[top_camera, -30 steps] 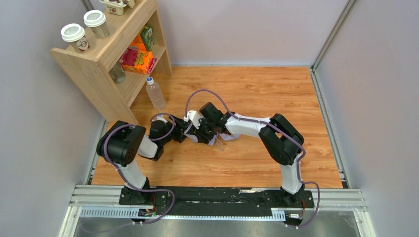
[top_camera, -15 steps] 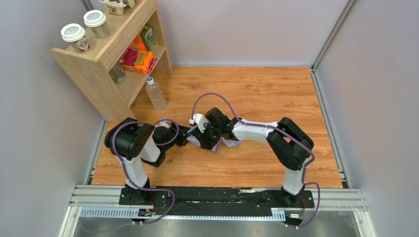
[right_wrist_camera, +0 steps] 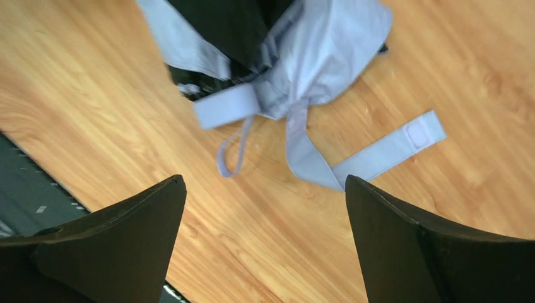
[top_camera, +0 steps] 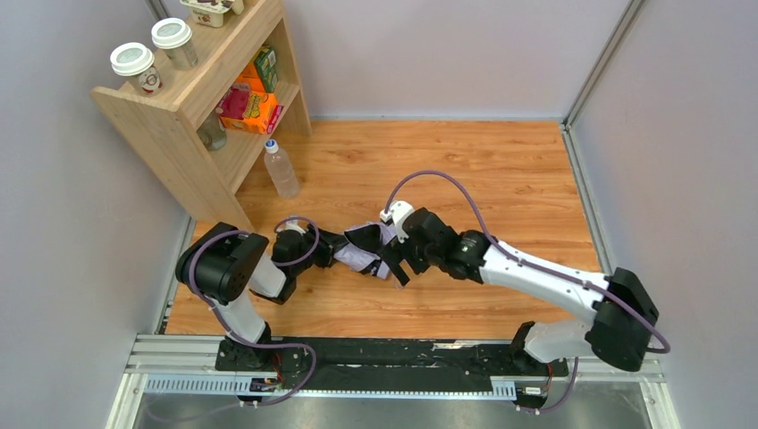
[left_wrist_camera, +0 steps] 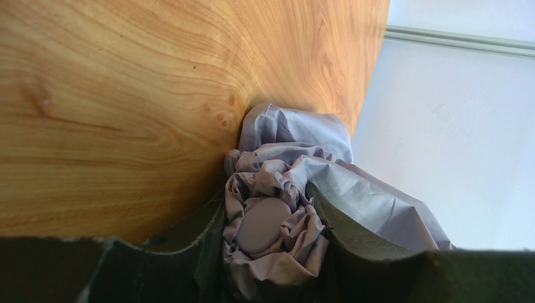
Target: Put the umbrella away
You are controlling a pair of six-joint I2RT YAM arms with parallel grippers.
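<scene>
The umbrella [top_camera: 362, 256] lies folded on the wooden floor between both arms, pale lavender fabric bunched up. In the left wrist view my left gripper [left_wrist_camera: 268, 222] is shut on the umbrella [left_wrist_camera: 281, 189], its rounded end cap wrapped in crumpled fabric between the dark fingers [left_wrist_camera: 353, 243]. My right gripper [right_wrist_camera: 263, 183] stands wide open above bare floor, a little short of the umbrella [right_wrist_camera: 328, 44]. The closing strap [right_wrist_camera: 391, 148] and a thin wrist loop [right_wrist_camera: 230, 151] trail loose on the floor. In the top view the right gripper [top_camera: 393, 261] sits just right of the bundle.
A wooden shelf [top_camera: 192, 98] with cups, boxes and a jar stands at the back left. A water bottle [top_camera: 281, 168] stands on the floor beside it. Grey walls close in left, back and right. The metal rail [top_camera: 393, 357] carries the arm bases.
My right gripper opened, let go of the umbrella and drew back to the right as its arm stretched out. The left gripper closed on the umbrella's end.
</scene>
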